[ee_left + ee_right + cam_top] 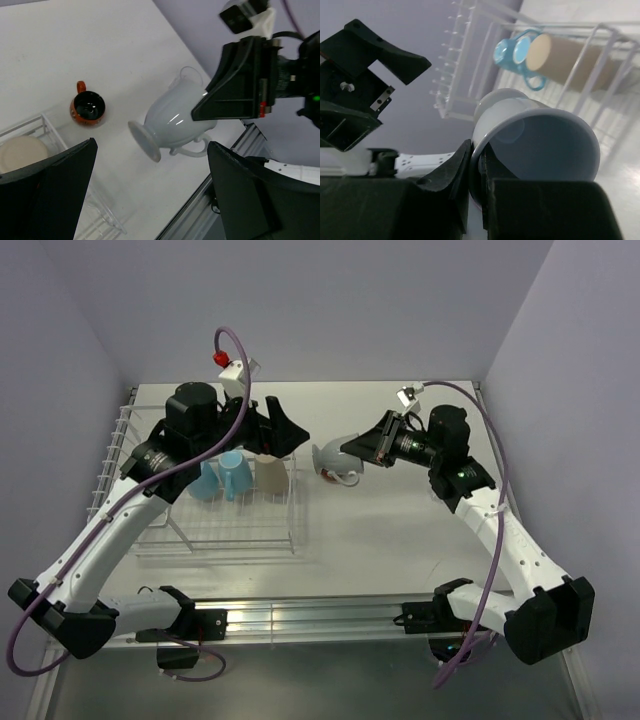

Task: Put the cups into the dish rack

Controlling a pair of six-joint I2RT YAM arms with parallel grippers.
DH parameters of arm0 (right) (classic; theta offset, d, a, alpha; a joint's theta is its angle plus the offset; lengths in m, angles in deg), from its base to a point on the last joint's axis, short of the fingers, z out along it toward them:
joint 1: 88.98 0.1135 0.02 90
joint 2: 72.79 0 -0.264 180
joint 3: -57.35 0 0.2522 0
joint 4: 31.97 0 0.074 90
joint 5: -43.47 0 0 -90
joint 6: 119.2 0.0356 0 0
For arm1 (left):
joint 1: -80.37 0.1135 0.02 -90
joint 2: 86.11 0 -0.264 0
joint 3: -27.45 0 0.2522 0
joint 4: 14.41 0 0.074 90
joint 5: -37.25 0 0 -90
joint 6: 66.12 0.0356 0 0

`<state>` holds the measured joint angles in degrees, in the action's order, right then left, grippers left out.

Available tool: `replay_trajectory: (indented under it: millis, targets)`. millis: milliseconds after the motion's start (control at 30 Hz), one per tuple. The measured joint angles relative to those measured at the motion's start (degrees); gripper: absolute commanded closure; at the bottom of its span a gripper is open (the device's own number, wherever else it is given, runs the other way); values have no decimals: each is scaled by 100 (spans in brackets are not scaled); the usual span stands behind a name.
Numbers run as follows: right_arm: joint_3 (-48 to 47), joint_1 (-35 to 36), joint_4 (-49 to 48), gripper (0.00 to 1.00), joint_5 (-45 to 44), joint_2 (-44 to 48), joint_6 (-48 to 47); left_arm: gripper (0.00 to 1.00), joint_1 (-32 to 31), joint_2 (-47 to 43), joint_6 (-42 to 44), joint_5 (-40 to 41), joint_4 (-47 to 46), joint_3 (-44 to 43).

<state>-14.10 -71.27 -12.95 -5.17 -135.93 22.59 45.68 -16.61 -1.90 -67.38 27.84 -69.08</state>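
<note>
The right gripper pinches the rim of a pale mug, holding it tilted just right of the dish rack, where 2 blue mugs and 1 cream mug sit at the far end. The left gripper, jaws wide, hangs over the rack's right edge, facing the mug. A red-orange mug stands on the table nearby, and the rack's near half lies open.

Overhead view takes in the whole table — both wrist views, close up, share the pale mug.
</note>
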Motion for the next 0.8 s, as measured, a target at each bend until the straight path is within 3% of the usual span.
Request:
replay_trajectory:
  millis: [200, 500, 800]
  targets:
    - [675, 2, -1626, 100, 573, -2, 1349, 1, 0, -39, -92, -354, -424, 81]
    - [890, 4, -3974, 100, 979, -173, 2863, 1, 0, -37, -98, -673, -577, 382]
    - [925, 4, -4806, 100, 1104, -439, 3427, 1, 0, -20, -181, -1106, -907, 468]
